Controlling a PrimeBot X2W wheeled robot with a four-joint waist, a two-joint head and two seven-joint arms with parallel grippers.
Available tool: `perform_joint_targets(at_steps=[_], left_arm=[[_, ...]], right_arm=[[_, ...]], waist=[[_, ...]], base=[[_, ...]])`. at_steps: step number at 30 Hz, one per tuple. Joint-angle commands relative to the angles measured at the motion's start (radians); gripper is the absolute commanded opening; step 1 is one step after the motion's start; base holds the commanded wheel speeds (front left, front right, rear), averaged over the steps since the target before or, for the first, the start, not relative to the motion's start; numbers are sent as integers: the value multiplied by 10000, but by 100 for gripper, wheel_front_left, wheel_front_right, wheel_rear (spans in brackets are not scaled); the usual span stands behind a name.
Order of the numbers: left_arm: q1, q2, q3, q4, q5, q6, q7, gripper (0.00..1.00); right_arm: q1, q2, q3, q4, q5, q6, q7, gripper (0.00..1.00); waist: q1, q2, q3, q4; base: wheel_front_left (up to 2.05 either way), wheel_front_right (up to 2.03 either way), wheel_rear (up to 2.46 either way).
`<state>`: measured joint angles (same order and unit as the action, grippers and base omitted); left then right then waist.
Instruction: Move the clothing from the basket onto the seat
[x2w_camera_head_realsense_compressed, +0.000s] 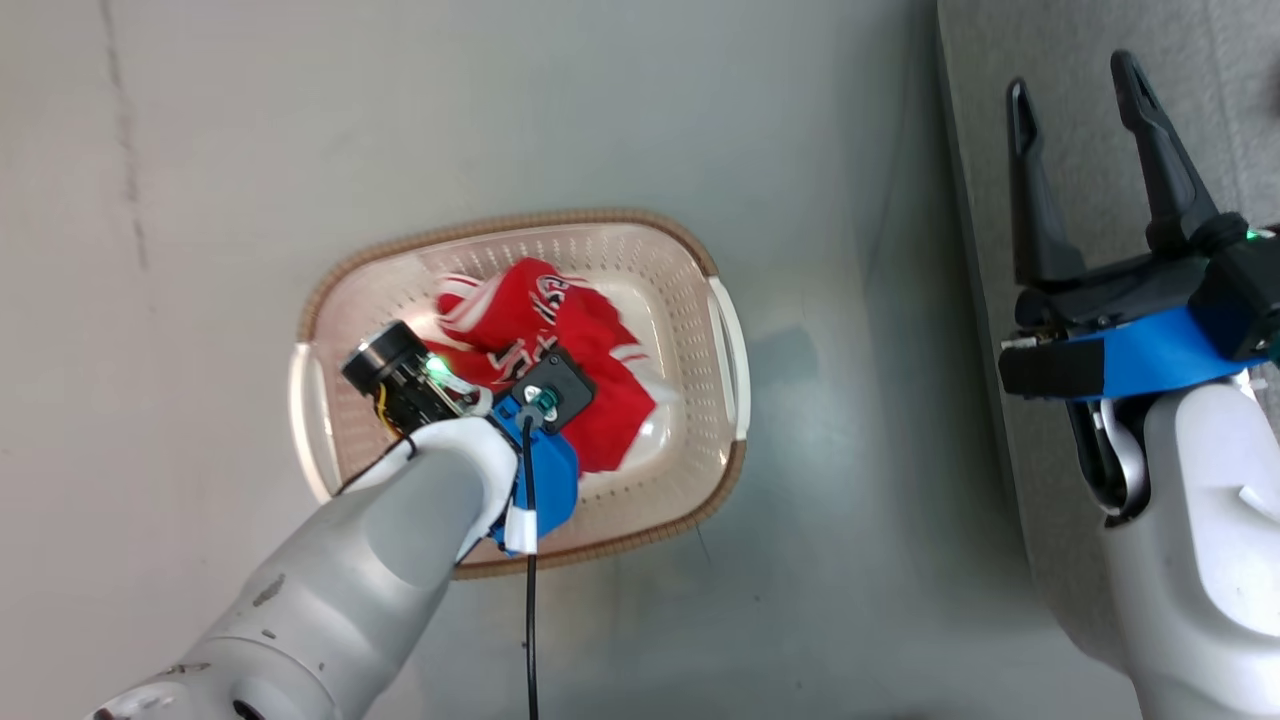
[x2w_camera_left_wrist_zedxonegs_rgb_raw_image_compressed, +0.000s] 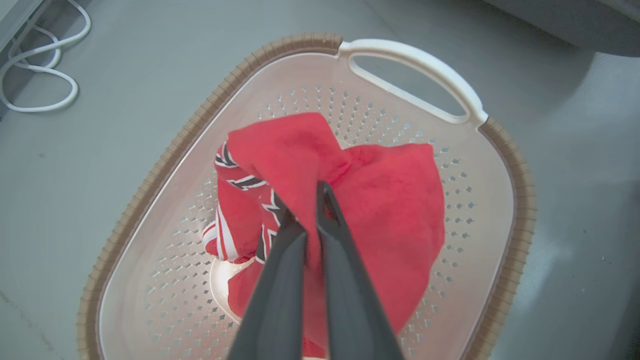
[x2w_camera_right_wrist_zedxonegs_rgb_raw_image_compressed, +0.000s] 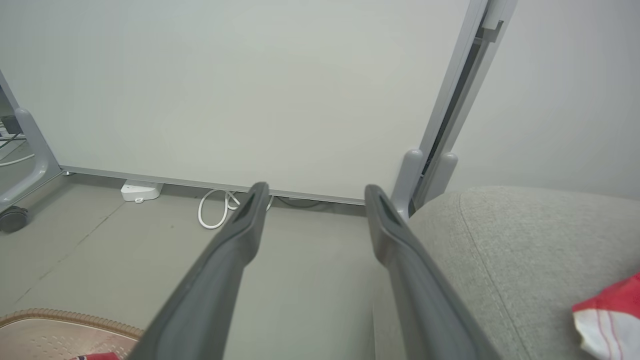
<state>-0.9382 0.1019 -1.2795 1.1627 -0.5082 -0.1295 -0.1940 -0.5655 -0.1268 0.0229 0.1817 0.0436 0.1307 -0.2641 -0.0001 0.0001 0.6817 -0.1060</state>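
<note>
Jaws of left gripper (x2w_camera_left_wrist_zedxonegs_rgb_raw_image_compressed: 306, 202) were shut on a fold of the jersey (x2w_camera_left_wrist_zedxonegs_rgb_raw_image_compressed: 395, 210) in the basket (x2w_camera_left_wrist_zedxonegs_rgb_raw_image_compressed: 165, 165) middle, right gripper (x2w_camera_head_realsense_compressed: 1072, 78) wide open, empty, by the seat (x2w_camera_right_wrist_zedxonegs_rgb_raw_image_compressed: 525, 240); thin pinch might slip on lifting.

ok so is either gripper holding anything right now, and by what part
The left gripper pinches a bunched fold of the red jersey in the basket. The right gripper is open and holds nothing.

On the jersey (x2w_camera_head_realsense_compressed: 590, 330), black-and-white marks (crumpled) seem numerals, unreadable.
</note>
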Motion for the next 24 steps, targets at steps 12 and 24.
perform_joint_targets(at_steps=[12,24], left_arm=[[193,-242,660,-1186,-1192,-16,-726,0],[577,122,2292,-3315,-630,265,-723,0]], right_arm=[[1151,-267,-200,501,26,1,-4,100],[1972,-257,-227,800,73,1,-4,100]], waist=[[1,-1,-2486,831],[1,-1,-3858,1043]], base=[[0,0,0],[0,0,0]])
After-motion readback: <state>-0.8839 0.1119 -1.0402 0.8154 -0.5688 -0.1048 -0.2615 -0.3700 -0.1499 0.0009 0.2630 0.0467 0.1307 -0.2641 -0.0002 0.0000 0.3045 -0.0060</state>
